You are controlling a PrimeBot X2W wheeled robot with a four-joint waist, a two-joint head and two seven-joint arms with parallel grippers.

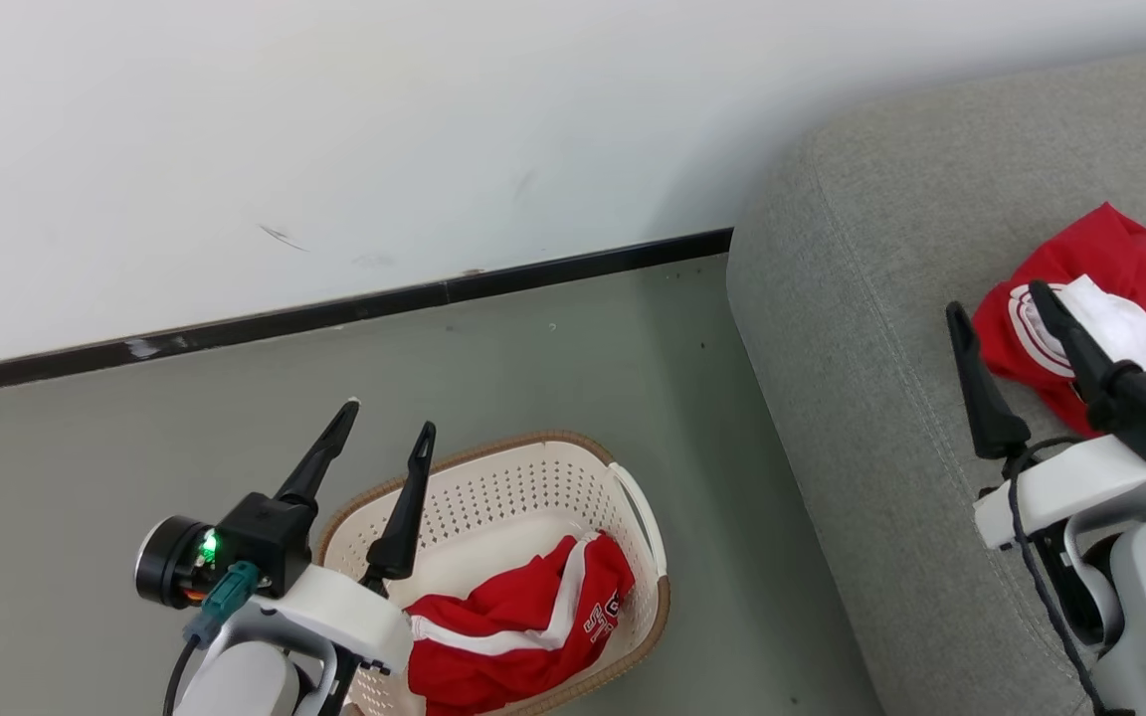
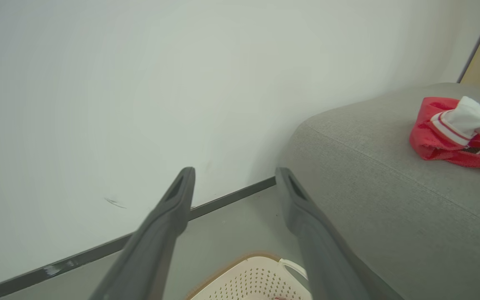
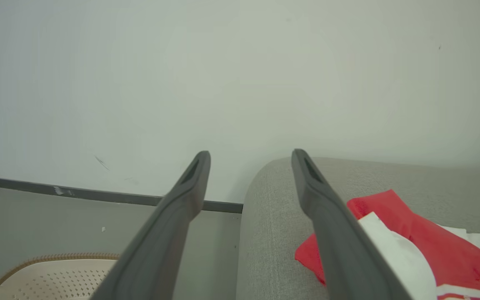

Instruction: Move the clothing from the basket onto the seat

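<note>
A: Pale wall (image 1: 334,149) behind, dark skirting (image 1: 334,313) at its foot, grey floor (image 1: 583,398) below. From the head, what of the clothing (image 1: 493,646)?

B: Split in two. Red garment with lettering (image 1: 513,626) crumpled inside the basket (image 1: 523,487), broad white stripe along it, small white letters near one edge. Red garment with white collar (image 1: 1120,259) bunched on the seat (image 1: 881,398), striped trim at an opening.

A: And the fingers (image 1: 399,537)?

B: Left gripper (image 1: 387,419) over the basket's left end, spread wide, holding nothing. Right gripper (image 1: 995,298) above the seat at the collared garment's edge, also spread and empty; touching the cloth or not, cannot tell.

A: Left wrist view?

B: Looks between two parted fingers (image 2: 171,216) at wall and skirting. Corner of cream perforated basket with brown rim at the bottom edge. Collared garment far right on the grey cushion, white fabric poking up out of the red.

A: Right wrist view?

B: Parted fingers (image 3: 186,200), nothing between them. Basket rim low left on the floor. Red and white garment low right on the seat, partly hidden behind one finger.
</note>
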